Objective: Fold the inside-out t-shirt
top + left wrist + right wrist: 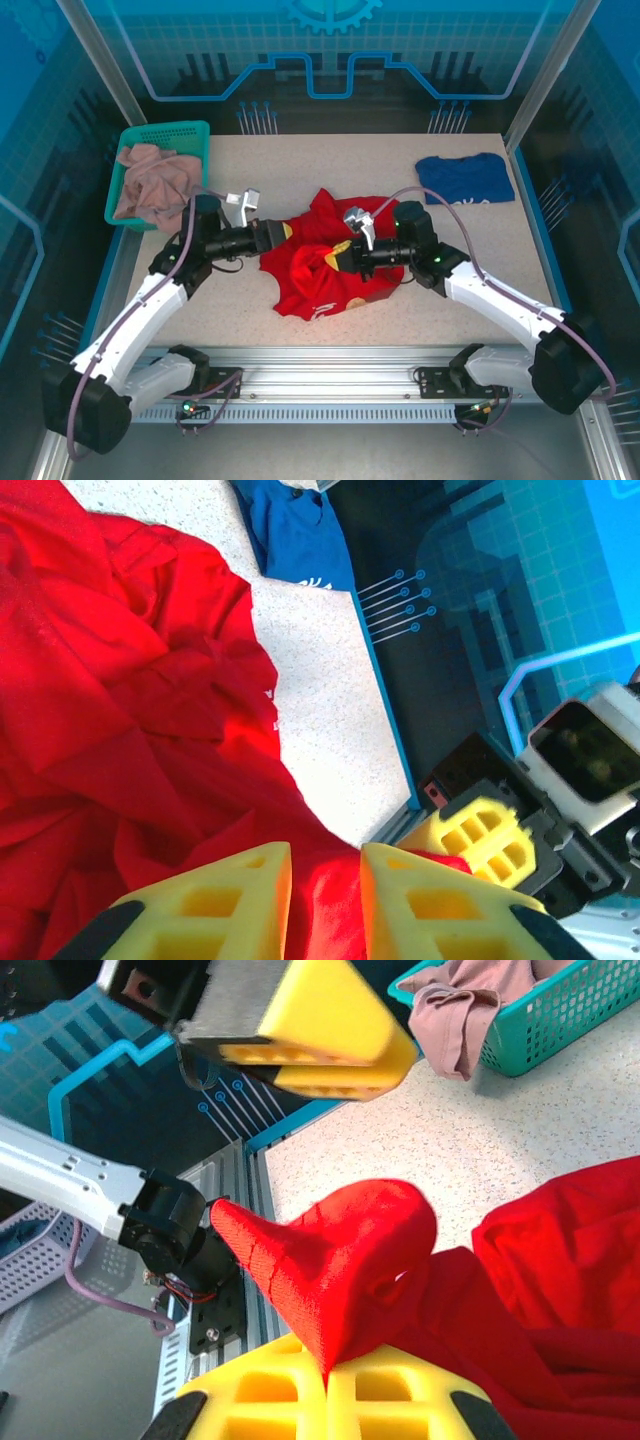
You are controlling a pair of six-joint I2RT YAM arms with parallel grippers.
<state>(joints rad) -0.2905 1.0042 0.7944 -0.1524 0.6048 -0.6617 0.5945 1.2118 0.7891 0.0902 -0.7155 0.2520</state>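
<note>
The inside-out t-shirt [325, 285] lies crumpled in a red heap at the middle of the table, between both grippers. My left gripper [276, 237] is at its left edge. In the left wrist view its yellow fingers [325, 858] stand a little apart, with red cloth [120, 710] in the gap. My right gripper [338, 256] is over the heap's middle. In the right wrist view its pads [327, 1378] are pressed together on a raised peak of the red cloth [350, 1260], lifted off the tabletop.
A teal basket [163, 134] at the back left holds a pale pinkish garment [150, 180]. A dark blue t-shirt [463, 178] lies flat at the back right. Bare speckled table [300, 160] lies behind the red heap. The metal rail [330, 375] runs along the near edge.
</note>
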